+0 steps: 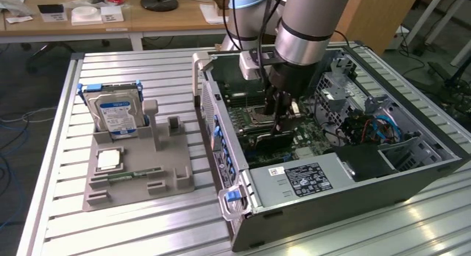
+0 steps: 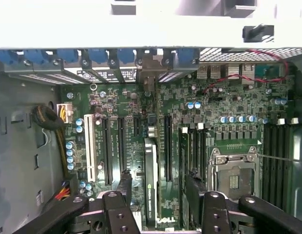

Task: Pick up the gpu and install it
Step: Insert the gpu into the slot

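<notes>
The gpu (image 2: 151, 183) stands on edge in a motherboard slot inside the open computer case (image 1: 346, 198), with its metal bracket against the case's rear wall. In the wrist view my gripper (image 2: 160, 189) is open and straddles the card. One finger (image 2: 124, 187) is on each side, with a gap between each finger and the card. In the exterior view the gripper (image 1: 283, 128) reaches down into the case, and the dark gpu (image 1: 268, 141) sits just below it.
A grey holder (image 1: 173, 176) on the slatted table at the exterior view's left carries a hard drive with a blue label (image 1: 114, 115), a square chip (image 1: 109, 159) and a green memory stick (image 1: 136, 173). Inside the case are the processor socket (image 2: 234, 178), bare slots (image 2: 108, 151) and cables (image 1: 375, 129).
</notes>
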`<action>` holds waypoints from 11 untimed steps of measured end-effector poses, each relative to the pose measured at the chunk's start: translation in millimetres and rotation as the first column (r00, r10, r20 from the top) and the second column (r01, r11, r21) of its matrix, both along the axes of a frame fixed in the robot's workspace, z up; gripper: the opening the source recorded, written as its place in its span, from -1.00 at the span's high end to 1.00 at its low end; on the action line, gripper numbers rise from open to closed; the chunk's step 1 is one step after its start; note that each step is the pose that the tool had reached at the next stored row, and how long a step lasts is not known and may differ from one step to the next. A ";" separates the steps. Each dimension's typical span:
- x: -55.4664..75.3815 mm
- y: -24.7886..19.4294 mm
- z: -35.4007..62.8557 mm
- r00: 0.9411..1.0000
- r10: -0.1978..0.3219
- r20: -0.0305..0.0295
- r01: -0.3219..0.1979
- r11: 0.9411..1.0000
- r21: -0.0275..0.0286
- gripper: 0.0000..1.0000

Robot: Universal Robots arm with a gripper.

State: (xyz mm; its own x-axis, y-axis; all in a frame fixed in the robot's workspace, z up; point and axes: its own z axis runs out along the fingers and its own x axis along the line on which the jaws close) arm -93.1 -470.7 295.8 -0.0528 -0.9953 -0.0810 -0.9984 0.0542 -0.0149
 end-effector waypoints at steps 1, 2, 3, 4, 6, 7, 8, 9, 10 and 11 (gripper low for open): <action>0.0 0.0 1.9 1.000 0.000 0.000 0.000 1.000 0.000 -0.15; 0.0 0.1 3.7 1.000 0.000 0.000 0.000 1.000 0.000 -0.15; 0.0 0.1 5.3 1.000 0.000 0.000 0.000 1.000 0.000 -0.15; 0.0 0.1 5.4 1.000 0.000 0.000 0.000 1.000 0.000 -0.15; 0.0 0.1 5.4 1.000 0.000 0.000 0.000 1.000 0.000 -0.15; 0.0 0.1 5.4 1.000 0.000 0.000 0.000 1.000 0.000 -0.15; 0.0 0.1 5.4 1.000 0.000 0.000 0.000 1.000 0.000 -0.15; 0.0 0.1 5.5 1.000 0.000 0.000 0.000 1.000 0.000 -0.15; 0.0 0.1 5.7 1.000 0.000 0.000 0.000 1.000 0.000 -0.15; 0.0 0.1 6.7 1.000 0.000 0.000 0.000 1.000 -0.001 -0.15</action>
State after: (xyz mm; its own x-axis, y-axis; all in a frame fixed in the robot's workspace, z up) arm -93.1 -470.7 302.5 -0.0528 -0.9954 -0.0802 -0.9984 0.0542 -0.0146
